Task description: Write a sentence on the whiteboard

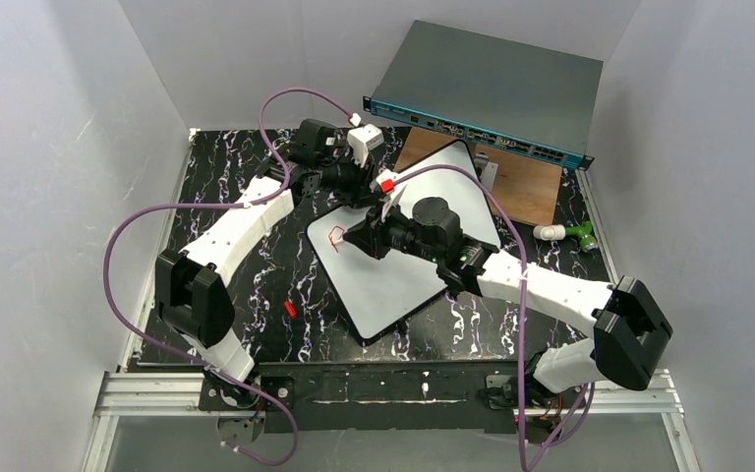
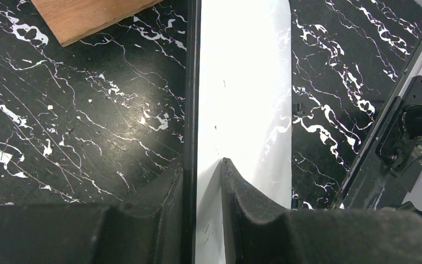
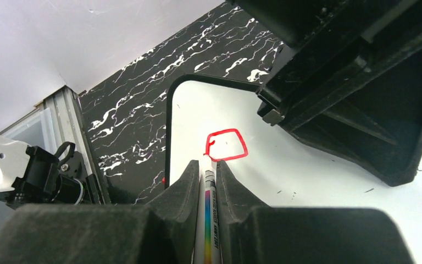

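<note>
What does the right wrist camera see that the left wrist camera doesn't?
Only the right wrist view shows the red loop of writing and the marker pinched in the right tool. Only the left wrist view shows a corner of the wooden board and how the left tool clamps the whiteboard by its edge. Both show the whiteboard and the black marbled table.

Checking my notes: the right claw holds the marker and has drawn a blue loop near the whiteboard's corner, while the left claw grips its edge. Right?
The loop is red, not blue; the right wrist view shows it. The rest holds: right claw on the marker, left claw gripping the whiteboard edge.
</note>
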